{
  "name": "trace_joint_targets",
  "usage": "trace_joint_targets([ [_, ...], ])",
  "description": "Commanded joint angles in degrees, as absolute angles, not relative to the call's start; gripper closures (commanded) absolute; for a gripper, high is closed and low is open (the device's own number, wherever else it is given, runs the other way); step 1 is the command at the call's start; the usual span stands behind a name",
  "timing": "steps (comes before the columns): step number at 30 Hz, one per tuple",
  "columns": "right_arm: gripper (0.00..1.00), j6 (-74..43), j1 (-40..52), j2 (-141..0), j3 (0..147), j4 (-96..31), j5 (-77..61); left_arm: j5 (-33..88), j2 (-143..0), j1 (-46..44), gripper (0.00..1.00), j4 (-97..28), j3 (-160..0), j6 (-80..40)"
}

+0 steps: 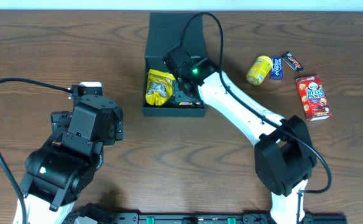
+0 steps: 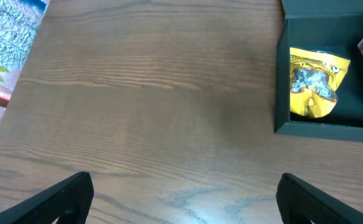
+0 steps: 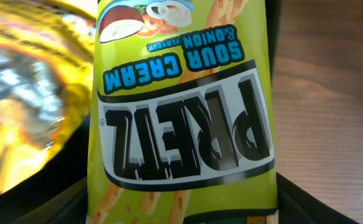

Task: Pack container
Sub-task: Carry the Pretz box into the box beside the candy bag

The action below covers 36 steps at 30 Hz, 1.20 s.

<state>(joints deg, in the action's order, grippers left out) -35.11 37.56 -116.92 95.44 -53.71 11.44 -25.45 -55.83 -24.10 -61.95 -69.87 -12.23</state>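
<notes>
The container (image 1: 172,112) is a dark square box at the table's middle back, its flap lid (image 1: 169,31) open and lying behind it. A yellow snack packet (image 1: 159,87) lies in its left half and also shows in the left wrist view (image 2: 315,81). My right gripper (image 1: 185,87) reaches down into the box's right half. In the right wrist view a green Pretz packet (image 3: 181,112) fills the gap between its spread fingers (image 3: 181,205). My left gripper (image 2: 184,199) is open and empty over bare wood, left of the container (image 2: 284,93).
Right of the box lie a yellow round packet (image 1: 260,69), a small blue packet (image 1: 276,67), a dark candy bar (image 1: 293,61) and a red Hello Panda box (image 1: 312,96). The left arm (image 1: 85,124) stands at the front left.
</notes>
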Motion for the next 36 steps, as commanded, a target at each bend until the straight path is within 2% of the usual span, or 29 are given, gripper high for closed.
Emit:
trace_joint_targets([
  [1,0.58,-37.76,37.74,-115.44,93.21,-51.66,14.06,-25.43,-55.75,-24.01,0.05,-62.17,-70.24,-12.88],
  [16,0.60,-39.18,37.91,-115.44,92.03,-46.48,13.93,-25.43,-55.77,-24.01,0.05,-62.17,-70.24,-12.88],
  [18,0.54,-39.18,37.91,-115.44,92.03,-46.48,13.80,-25.43,-55.77,-24.01,0.05,-62.17,-70.24,-12.88],
  [20,0.38,-39.16,37.91,-115.44,92.03,-46.48,12.95,-25.45,-55.77,-24.01,0.05,-62.17,-70.24,-12.88],
  [23,0.31,-39.16,37.91,-115.44,92.03,-46.46,12.84,-25.45,-55.77,-24.01,0.05,-62.17,-70.24,-12.88],
  [24,0.24,-39.16,37.91,-115.44,92.03,-46.48,12.84,-25.43,-55.77,-24.01,0.05,-62.17,-70.24,-12.88],
  [26,0.21,-39.16,37.91,-115.44,92.03,-46.48,12.84,-25.45,-55.77,-24.01,0.05,-62.17,-70.24,-12.88],
  [29,0.05,-39.13,37.91,-115.44,92.03,-46.50,12.84,-25.43,-55.77,-24.01,0.05,-62.17,-70.24,-12.88],
  [36,0.03,-39.09,37.89,-115.42,92.05,-46.46,12.86,-25.45,-55.77,-24.01,0.05,-62.17,-70.24,-12.88],
])
